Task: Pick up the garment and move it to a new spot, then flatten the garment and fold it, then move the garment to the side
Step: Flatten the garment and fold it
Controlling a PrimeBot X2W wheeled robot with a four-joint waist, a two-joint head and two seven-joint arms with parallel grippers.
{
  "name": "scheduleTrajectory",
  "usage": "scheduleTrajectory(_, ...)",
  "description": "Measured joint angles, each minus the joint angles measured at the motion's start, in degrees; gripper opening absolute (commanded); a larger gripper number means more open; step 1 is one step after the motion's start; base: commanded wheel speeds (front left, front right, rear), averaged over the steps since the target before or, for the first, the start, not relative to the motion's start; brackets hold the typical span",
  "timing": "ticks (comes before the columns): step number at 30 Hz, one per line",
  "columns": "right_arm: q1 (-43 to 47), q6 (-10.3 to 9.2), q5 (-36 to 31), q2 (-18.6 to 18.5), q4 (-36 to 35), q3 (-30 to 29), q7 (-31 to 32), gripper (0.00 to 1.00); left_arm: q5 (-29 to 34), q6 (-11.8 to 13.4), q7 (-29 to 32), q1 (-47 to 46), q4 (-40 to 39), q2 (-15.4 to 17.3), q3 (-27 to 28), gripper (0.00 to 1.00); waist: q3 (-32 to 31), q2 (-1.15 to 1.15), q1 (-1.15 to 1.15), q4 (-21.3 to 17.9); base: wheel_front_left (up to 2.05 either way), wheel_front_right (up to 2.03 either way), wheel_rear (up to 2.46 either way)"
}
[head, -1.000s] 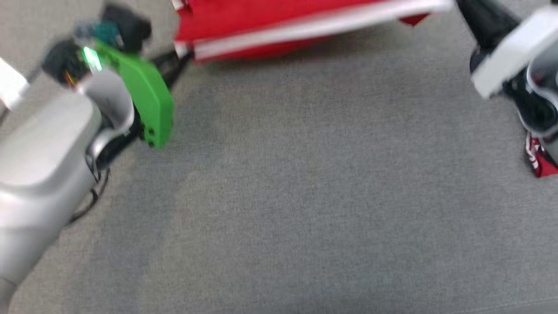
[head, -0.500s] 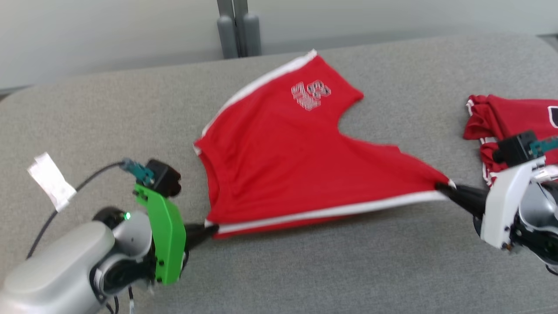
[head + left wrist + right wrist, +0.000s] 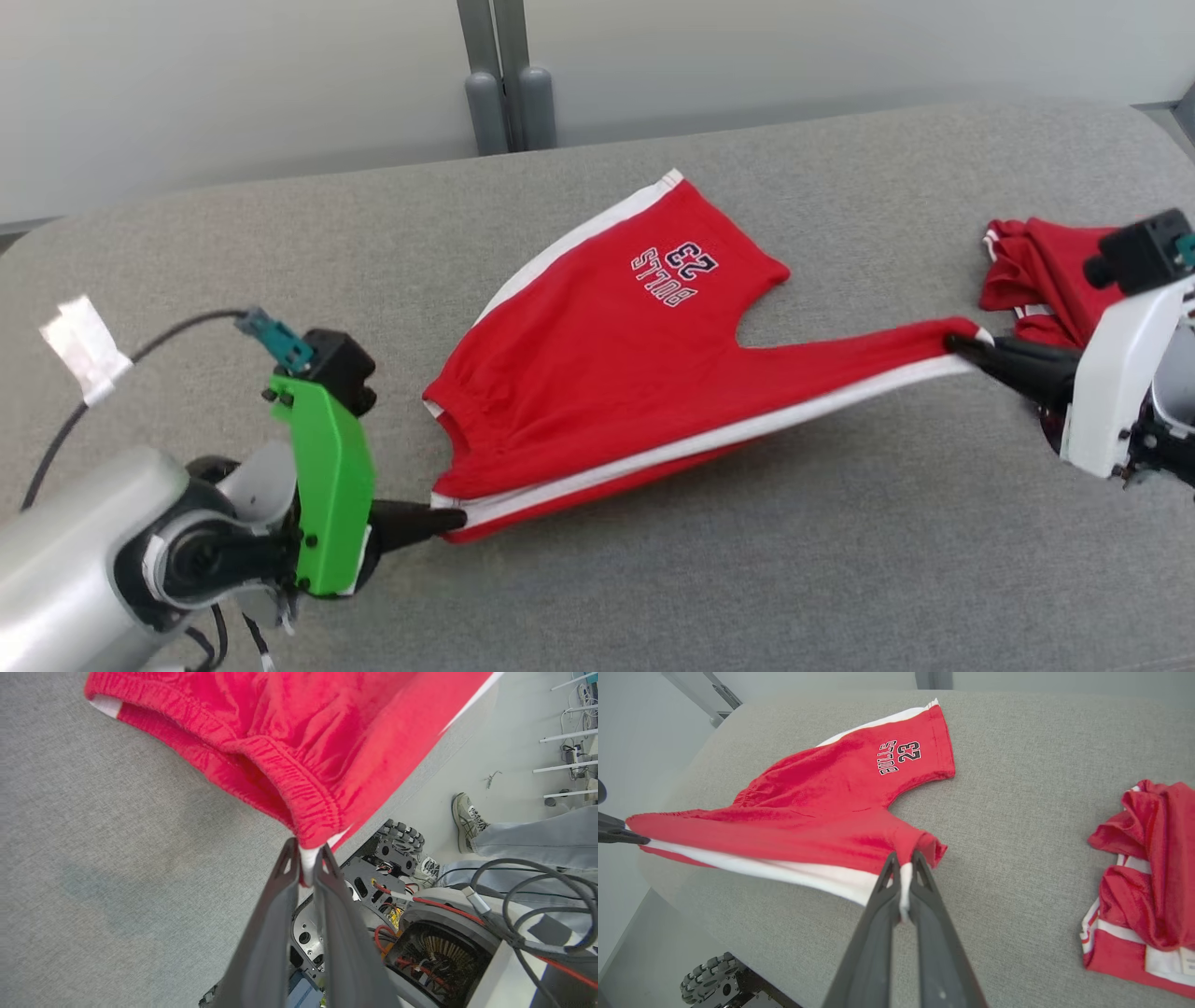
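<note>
The garment [image 3: 597, 364] is a pair of red shorts with a white side stripe and "BULLS 23" print, stretched between both grippers over the grey padded table [image 3: 747, 579]. My left gripper [image 3: 455, 519] is shut on the waistband corner at the white stripe; in the left wrist view the garment [image 3: 289, 751] hangs from the left gripper [image 3: 306, 851]. My right gripper [image 3: 954, 343] is shut on the hem of the near leg. The right wrist view shows the garment [image 3: 822, 812] pinched in the right gripper [image 3: 903, 858], its far leg lying on the table.
A second red garment [image 3: 1032, 275] lies crumpled at the table's right, also seen as the second garment [image 3: 1143, 891]. A white tag [image 3: 82, 345] lies at the far left. A person's legs and shoe [image 3: 467, 821] stand beside the robot base [image 3: 434, 938].
The head camera has tilted up, bringing the whole table and shorts into view. The right gripper has risen, so the near leg is pulled tauter; both grips are unchanged.
</note>
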Motion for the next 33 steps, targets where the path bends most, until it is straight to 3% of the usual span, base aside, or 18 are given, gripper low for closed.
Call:
scheduleTrajectory(6,-11.33,-0.01,-1.01,4.68,3.96,-3.49,7.91,0.0,-6.5,0.11,7.7,-7.66,4.83,-2.26,3.47,0.0,4.85,0.0,0.0,1.1,0.0,0.0,0.0)
scheduleTrajectory(14,-25.94,-0.01,-4.45,9.69,13.89,-4.27,14.57,0.0,-9.82,0.47,14.62,-15.86,11.85,-7.06,5.22,0.0,12.31,0.0,0.0,3.99,0.0,0.0,0.0)
scheduleTrajectory(24,-39.12,-0.01,-10.44,13.25,24.44,0.44,14.38,0.0,-10.7,0.35,17.24,-22.67,17.18,-11.69,7.13,0.0,20.65,0.0,0.0,8.18,0.0,0.0,0.0)
scheduleTrajectory(33,-45.68,-0.02,-11.18,15.19,31.81,4.92,10.71,0.0,-10.22,-0.34,17.26,-25.19,19.83,-14.11,7.72,0.0,25.92,0.0,0.01,11.78,0.0,0.0,0.0)
